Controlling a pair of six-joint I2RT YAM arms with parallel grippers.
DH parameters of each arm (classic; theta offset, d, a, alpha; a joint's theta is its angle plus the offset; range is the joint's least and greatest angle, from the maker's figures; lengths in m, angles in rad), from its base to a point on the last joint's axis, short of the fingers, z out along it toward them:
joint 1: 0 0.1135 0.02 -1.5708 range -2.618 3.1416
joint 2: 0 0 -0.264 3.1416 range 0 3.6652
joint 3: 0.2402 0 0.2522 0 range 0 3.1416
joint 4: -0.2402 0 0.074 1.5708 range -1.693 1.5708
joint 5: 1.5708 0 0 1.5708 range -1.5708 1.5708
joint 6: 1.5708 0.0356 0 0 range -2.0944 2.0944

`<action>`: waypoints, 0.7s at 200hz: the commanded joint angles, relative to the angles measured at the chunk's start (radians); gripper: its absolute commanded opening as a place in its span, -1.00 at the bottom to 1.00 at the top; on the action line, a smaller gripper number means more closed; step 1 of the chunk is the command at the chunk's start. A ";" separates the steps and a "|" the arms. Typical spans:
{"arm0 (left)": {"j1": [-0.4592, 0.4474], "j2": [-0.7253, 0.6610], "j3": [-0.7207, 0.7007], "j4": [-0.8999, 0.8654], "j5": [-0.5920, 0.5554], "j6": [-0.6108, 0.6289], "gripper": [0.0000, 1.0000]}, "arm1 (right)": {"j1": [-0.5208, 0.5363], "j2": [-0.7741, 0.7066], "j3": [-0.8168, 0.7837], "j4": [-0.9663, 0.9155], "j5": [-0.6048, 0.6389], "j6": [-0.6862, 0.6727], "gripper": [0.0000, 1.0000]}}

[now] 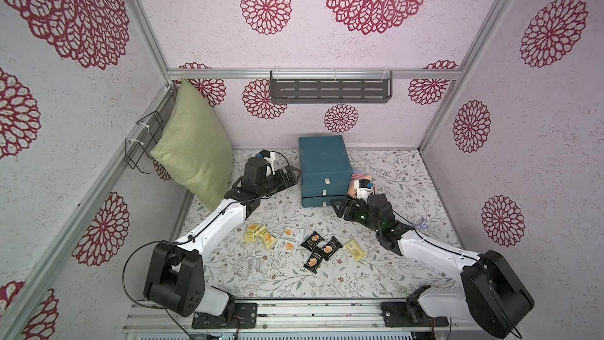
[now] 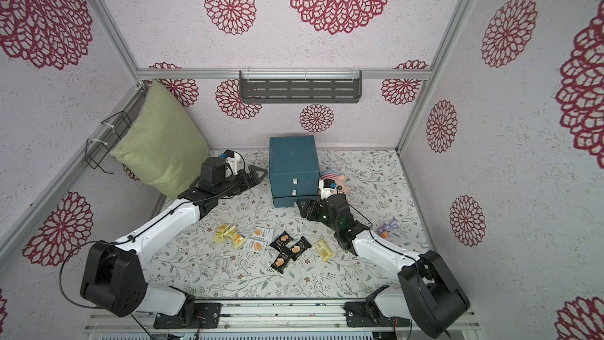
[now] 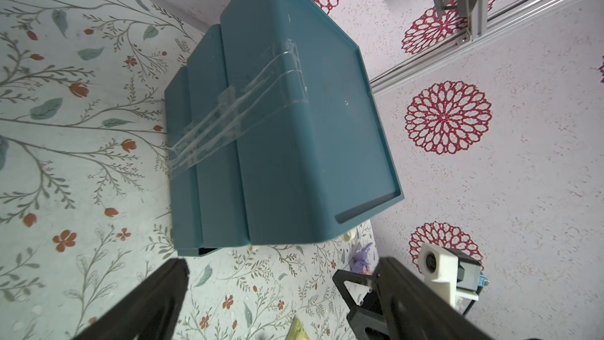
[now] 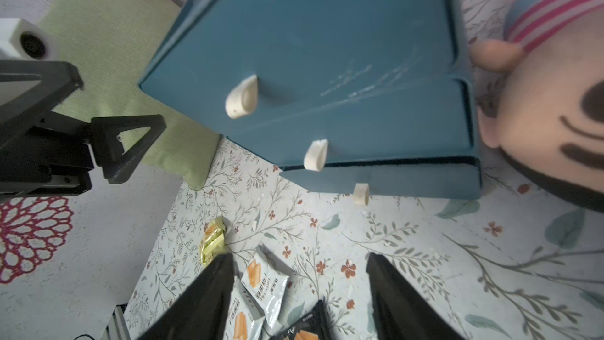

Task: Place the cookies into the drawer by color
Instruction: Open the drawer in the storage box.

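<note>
**Both grippers open at the teal chest, cookies on the mat**

Top views: the dark teal plastic three-drawer chest [image 1: 323, 161] [image 2: 292, 158] stands at back-centre of the floral-print mat [image 1: 385, 269], white tab handles facing the arms. The left gripper [image 1: 294, 174] is just beside the chest's left side, jaws apart, empty. The right gripper [image 1: 338, 207] sits low at the chest's front right corner, near the bottom drawer, jaws apart w/ nothing btwn them. The cookies all lie on the mat in front, well apart from the chest: yellow foil packets [image 1: 258, 234], white packets [image 1: 290, 239], black packets [image 1: 322, 249], plus a lone yellow packet [image 1: 355, 249] further right. A pink plush head [image 2: 340, 185] touches the chest's right side. A small purple figure [image 2: 387, 227] is by the right arm. A green fabric pillow [image 1: 192, 158] leans in the back-left corner.

Left wrist: chest side w/ clear tape strips [image 3: 242, 119] across the tiers. Fingers [image 3: 157, 299] wide apart, only mat btwn them.

Right wrist: three handles visible. The bottom handle [image 4: 361, 193] is ahead of the parted jaws, untouched. A dark gap shows above the bottom drawer front. Yellow, white & black packets lie by the fingers [image 4: 202, 299].
</note>
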 commanded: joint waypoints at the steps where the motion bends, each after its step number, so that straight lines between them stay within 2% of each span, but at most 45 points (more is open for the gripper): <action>1: -0.006 0.059 0.130 -0.119 0.051 0.045 0.95 | 0.004 0.021 0.072 0.052 0.049 0.090 0.32; 63: -0.006 0.279 0.477 -0.390 0.061 0.132 0.99 | 0.004 0.095 0.201 0.046 0.073 0.156 0.11; 103: -0.006 0.359 0.567 -0.446 0.058 0.152 0.73 | 0.004 0.149 0.251 0.067 0.051 0.197 -0.08; 140: -0.007 0.412 0.603 -0.473 0.056 0.157 0.47 | 0.004 0.179 0.279 0.064 0.055 0.213 -0.15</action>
